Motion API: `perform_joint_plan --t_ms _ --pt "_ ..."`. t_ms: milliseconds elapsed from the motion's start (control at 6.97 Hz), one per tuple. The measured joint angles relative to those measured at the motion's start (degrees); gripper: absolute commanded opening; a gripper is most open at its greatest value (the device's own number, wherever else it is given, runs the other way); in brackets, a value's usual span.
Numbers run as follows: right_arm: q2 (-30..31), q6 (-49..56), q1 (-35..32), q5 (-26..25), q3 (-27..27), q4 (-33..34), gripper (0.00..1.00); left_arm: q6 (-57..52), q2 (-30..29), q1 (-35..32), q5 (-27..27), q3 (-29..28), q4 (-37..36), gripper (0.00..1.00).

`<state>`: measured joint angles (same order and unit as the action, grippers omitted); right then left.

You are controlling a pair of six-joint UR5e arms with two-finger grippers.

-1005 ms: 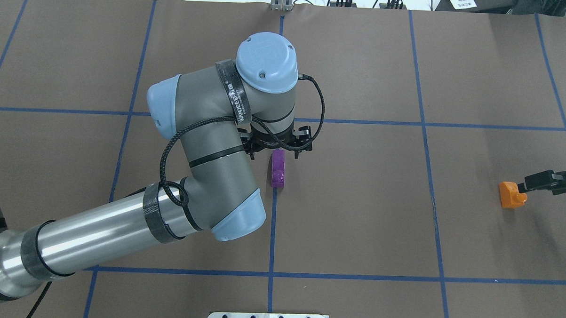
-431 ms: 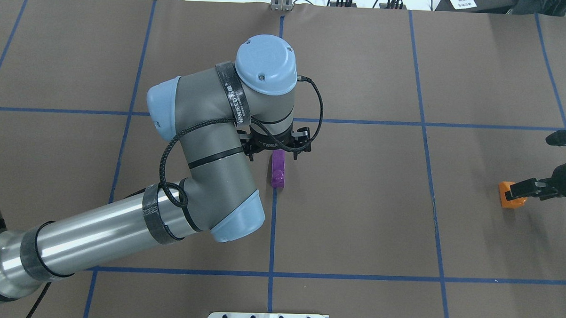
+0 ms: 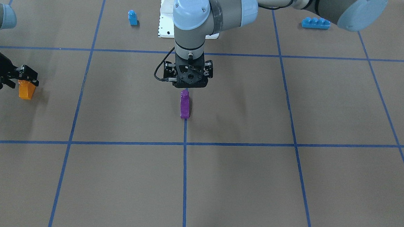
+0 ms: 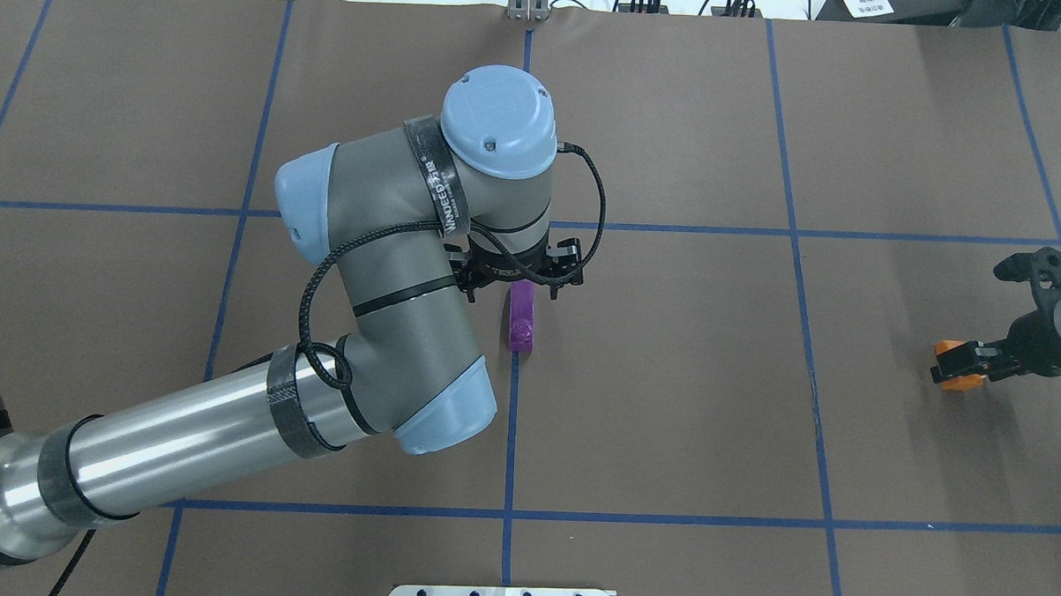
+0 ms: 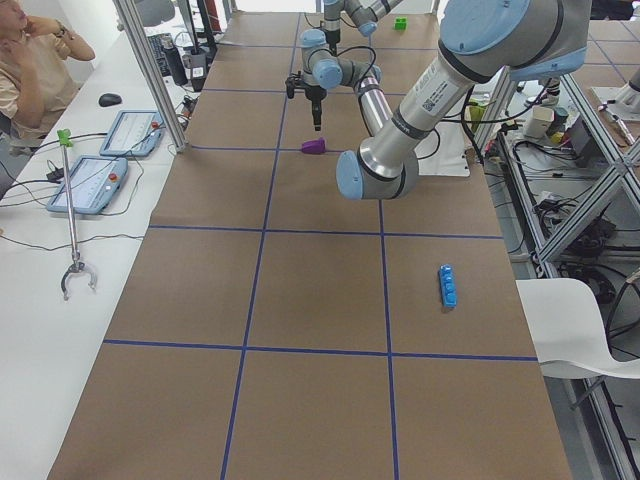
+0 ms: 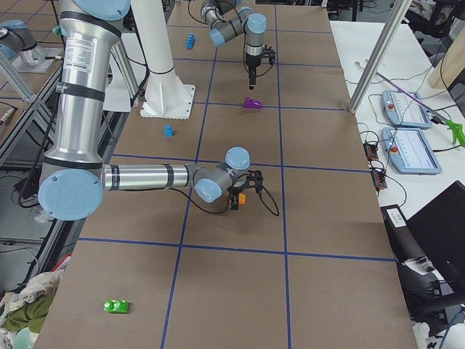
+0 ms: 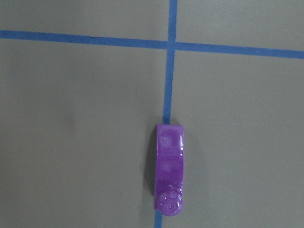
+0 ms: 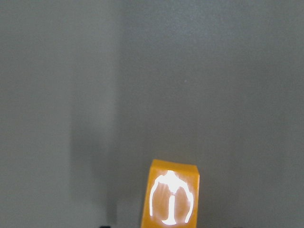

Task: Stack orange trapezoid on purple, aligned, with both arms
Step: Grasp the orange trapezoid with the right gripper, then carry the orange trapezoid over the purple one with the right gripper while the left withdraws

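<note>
The purple block lies on the centre blue line, also in the front view and the left wrist view, stud end towards the robot. My left gripper hangs well above its far end. Its fingers are wide open. The orange trapezoid rests on the table at the far right and fills the lower middle of the right wrist view. My right gripper stands over its top, jaws apart, not gripping.
A small blue single-stud block and a long blue brick lie near the robot's white base plate. A green block sits far off at the table's right end. An operator sits beside the table.
My right gripper has come in from the right edge and now stands over the orange trapezoid, which stayed put. The left arm and the purple block have barely moved.
</note>
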<state>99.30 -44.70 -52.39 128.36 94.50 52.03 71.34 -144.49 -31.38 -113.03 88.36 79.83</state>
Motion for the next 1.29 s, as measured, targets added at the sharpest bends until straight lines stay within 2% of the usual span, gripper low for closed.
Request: perform_joint_plan --t_ms 431,718,1005,1292 --pt "0.3 0.5 -0.2 0.2 0.7 0.0 0.0 0.2 0.0 -0.1 0.0 0.1 0.0 1.0" --pt "0.3 0.2 -0.7 0.6 4.5 2.1 0.0 -0.5 1.7 -0.7 0.0 2.4 0.0 1.0" --pt "-4.9 -0.1 -0.4 -0.1 10.1 13.1 0.0 -5.3 11.6 -1.9 -0.1 11.7 0.2 1.0" --pt "-19.1 -0.4 1.8 -3.2 12.8 30.3 0.0 -12.1 23.0 -4.0 -0.3 20.4 0.7 1.0"
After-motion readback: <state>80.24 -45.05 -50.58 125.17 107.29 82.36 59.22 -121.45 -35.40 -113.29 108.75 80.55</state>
